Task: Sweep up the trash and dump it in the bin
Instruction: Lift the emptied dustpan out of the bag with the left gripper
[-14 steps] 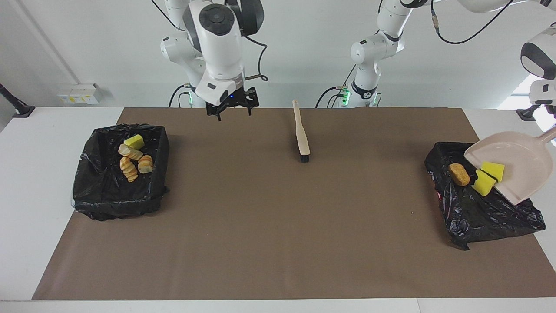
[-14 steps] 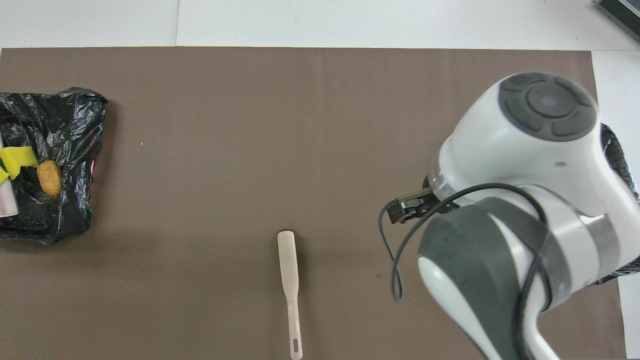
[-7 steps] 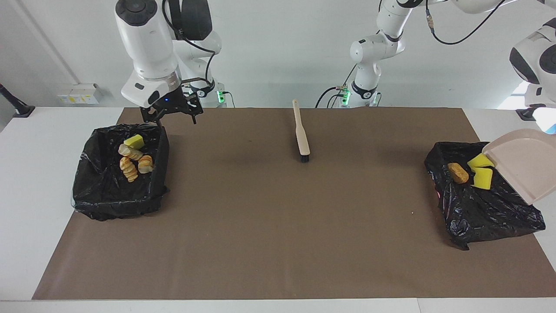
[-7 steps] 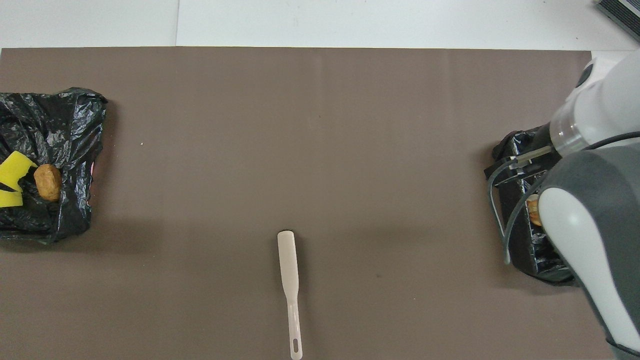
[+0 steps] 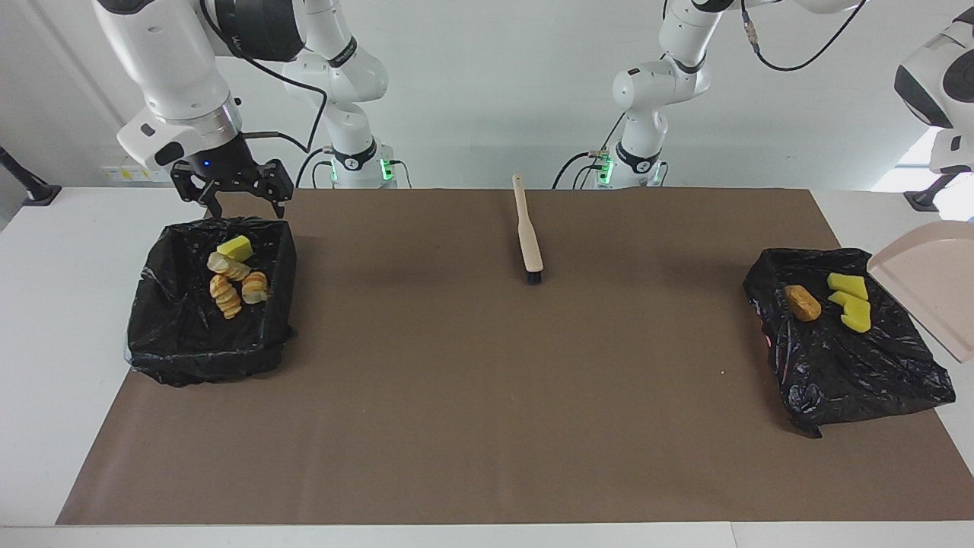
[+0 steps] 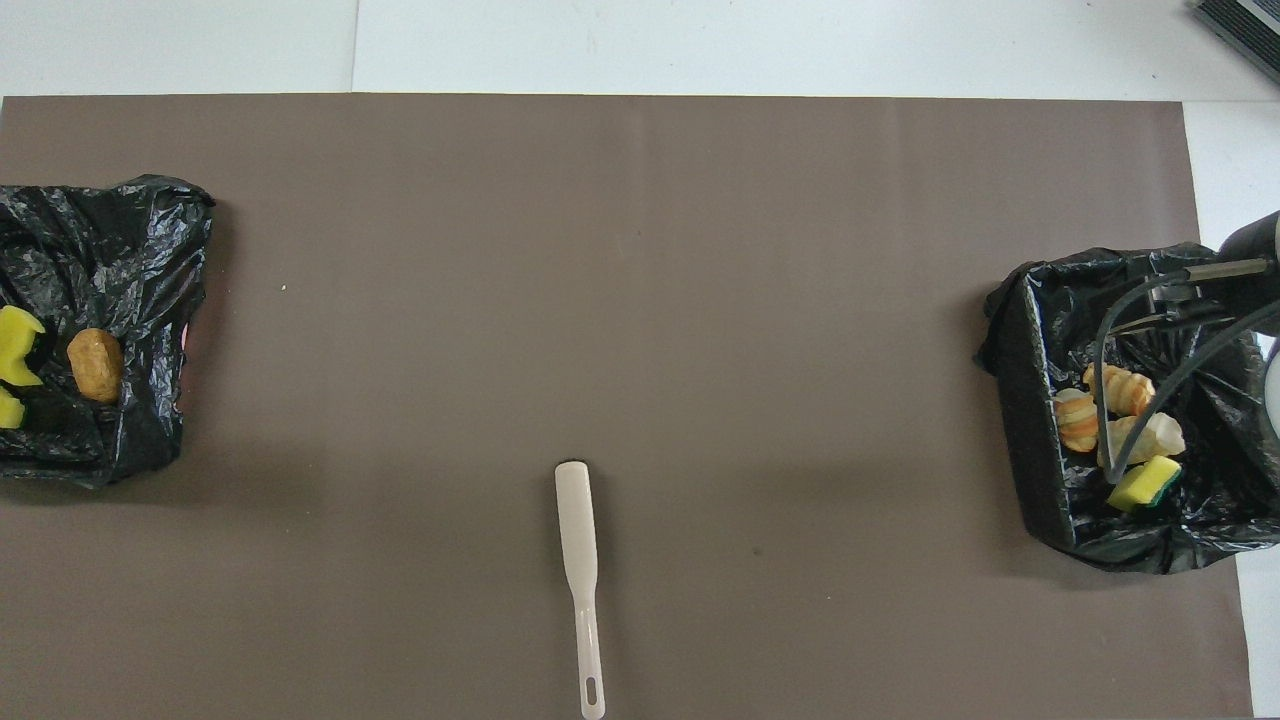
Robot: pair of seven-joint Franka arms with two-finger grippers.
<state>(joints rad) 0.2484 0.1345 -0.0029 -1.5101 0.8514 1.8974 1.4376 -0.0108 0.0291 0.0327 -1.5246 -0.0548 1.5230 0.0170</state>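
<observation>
At the robots' edge of the desk [image 5: 46, 320], the right hand [image 5: 232, 202] hangs over the far half of the black-lined bin [image 5: 152, 335] at the right arm's end. Its fingers are spread apart and grasp nothing. Toward the middle of the same edge, a long-handled brush [image 5: 529, 236] lies flat on the brown mat [image 5: 487, 396]. Its handle points to the robots and its dark bristles point away from them, well apart from either bin.

Part of the trash [image 5: 228, 285] lies in the bin under the right hand. A yellow wedge [image 5: 234, 247] is below the spread fingers but does not touch them. Three orange-striped lumps [image 6: 1115, 390] are bunched just beside the wedge, farther from the robots.

At the left arm's end, a second bin [image 5: 837, 380] lined with a black bag holds the remaining scraps. A tan lump [image 5: 803, 302] sits beside two yellow wedges [image 5: 851, 298] on the crumpled plastic.

A pale dustpan [image 5: 932, 285] hangs tilted beside this bin, and no scrap shows on its visible part. Its handle runs out of view. The left hand is out of sight and clenched, and the pictures do not show what it grasps. Only the left arm's upper links [image 5: 940, 84] show above the dustpan.
</observation>
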